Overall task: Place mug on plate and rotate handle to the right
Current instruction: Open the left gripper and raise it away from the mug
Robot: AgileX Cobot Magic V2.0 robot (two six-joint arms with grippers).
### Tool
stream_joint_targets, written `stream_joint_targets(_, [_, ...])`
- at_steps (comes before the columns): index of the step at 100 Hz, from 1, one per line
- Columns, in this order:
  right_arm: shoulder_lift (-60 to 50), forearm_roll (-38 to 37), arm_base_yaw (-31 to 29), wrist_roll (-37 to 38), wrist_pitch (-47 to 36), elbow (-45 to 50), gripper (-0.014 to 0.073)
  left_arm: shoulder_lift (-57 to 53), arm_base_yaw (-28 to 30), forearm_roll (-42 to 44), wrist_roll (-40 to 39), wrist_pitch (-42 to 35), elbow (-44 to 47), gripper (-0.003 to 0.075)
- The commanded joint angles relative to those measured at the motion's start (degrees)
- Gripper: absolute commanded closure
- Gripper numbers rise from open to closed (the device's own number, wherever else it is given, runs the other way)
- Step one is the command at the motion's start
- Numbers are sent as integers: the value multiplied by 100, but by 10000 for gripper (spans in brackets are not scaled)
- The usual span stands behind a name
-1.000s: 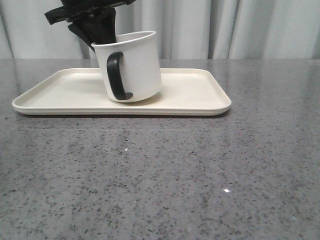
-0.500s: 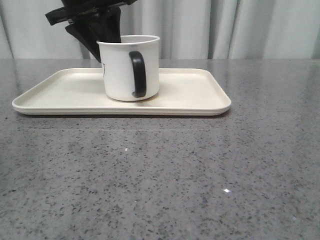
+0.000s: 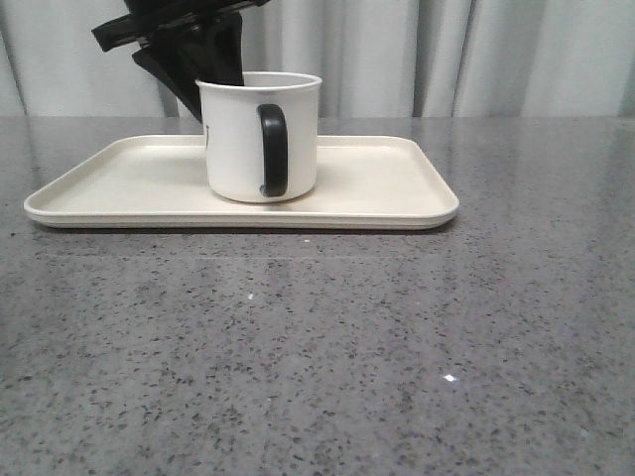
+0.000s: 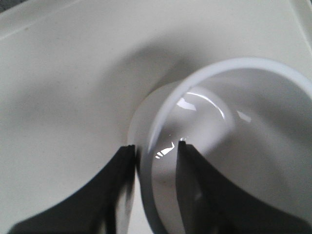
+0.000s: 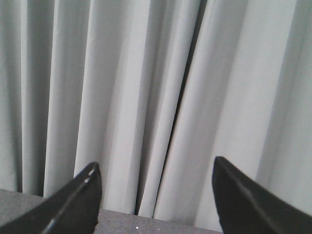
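Mug upright on plate, handle at 6 o'clock toward camera, not right. Left gripper pinches rim wall, seemingly tight; a slip mid-twist could tip it. Right gripper spread, empty.

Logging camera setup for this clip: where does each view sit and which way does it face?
Front: low over the table, facing the curtain, mug on plate; left arm's black body shows.
Left wrist: looks down on the mug rim, left gripper astride its wall.
Right wrist: faces the curtain; right gripper open.
Front and left wrist share mug, plate.
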Motion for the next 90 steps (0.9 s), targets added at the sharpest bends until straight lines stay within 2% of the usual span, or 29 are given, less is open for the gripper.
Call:
stream_joint_targets(1, [54, -7, -1, -76, -385, -197, 104, -265, -51, -208, -55, 97, -202, 507])
stream_joint_targets(32, [54, -7, -1, -76, -385, -197, 104, -354, -51, -237, -55, 97, -277, 503])
stream_joint_targets(61, [54, -7, -1, -76, -378, -197, 104, -410, -51, -262, -169, 97, -483, 379])
stream_joint_targets(90, [54, -7, -1, -76, -378, -197, 104, -703, -51, -92, -169, 97, -483, 379])
